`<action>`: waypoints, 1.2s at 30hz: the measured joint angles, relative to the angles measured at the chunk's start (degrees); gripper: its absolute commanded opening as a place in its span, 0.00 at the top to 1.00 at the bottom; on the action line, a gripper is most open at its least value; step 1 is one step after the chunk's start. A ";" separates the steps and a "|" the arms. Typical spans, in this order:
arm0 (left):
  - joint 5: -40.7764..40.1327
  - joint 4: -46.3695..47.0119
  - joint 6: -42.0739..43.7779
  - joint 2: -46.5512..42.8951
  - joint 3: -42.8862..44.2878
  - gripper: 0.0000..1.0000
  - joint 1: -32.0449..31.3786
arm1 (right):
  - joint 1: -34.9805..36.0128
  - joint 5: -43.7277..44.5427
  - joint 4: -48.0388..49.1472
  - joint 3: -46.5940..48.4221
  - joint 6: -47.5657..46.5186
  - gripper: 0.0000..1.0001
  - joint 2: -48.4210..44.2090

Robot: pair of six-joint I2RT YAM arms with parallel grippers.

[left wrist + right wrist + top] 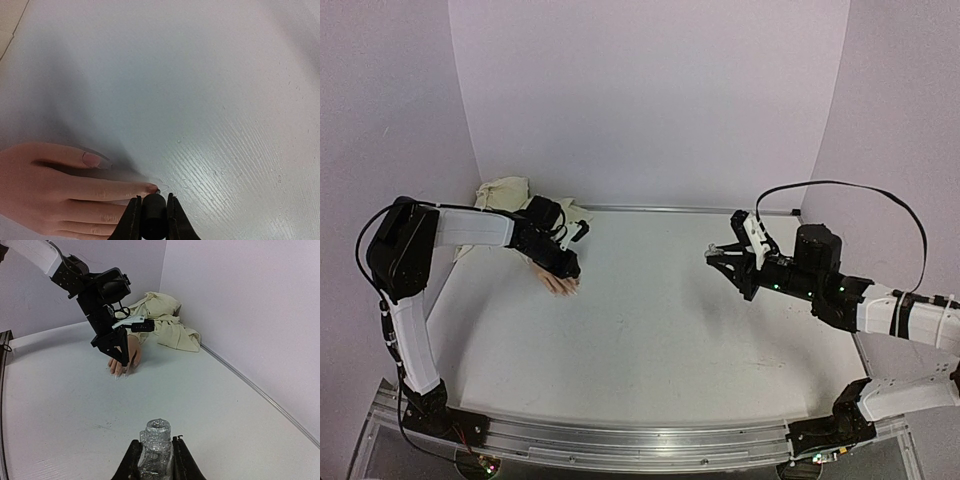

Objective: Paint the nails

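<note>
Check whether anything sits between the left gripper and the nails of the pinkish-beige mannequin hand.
Nothing visible. The left gripper, shut on a small dark cylindrical cap, sits right at a fingertip nail of the mannequin hand.

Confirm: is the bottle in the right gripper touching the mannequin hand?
Apart. The top view shows a wide stretch of table between the bottle and the mannequin hand.
</note>
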 measured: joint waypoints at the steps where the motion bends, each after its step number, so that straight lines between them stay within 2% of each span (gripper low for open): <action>1: -0.02 0.00 0.00 0.09 0.00 1.00 0.00 | 0.00 -0.02 0.00 0.00 0.00 1.00 0.00; 21: 1.36 0.00 0.00 1.84 0.02 1.00 0.00 | 0.00 -0.48 0.00 0.00 0.00 1.00 0.02; 36: 3.08 0.57 0.00 -0.98 -0.94 1.00 0.00 | 0.00 -0.68 0.00 0.00 0.02 1.00 0.37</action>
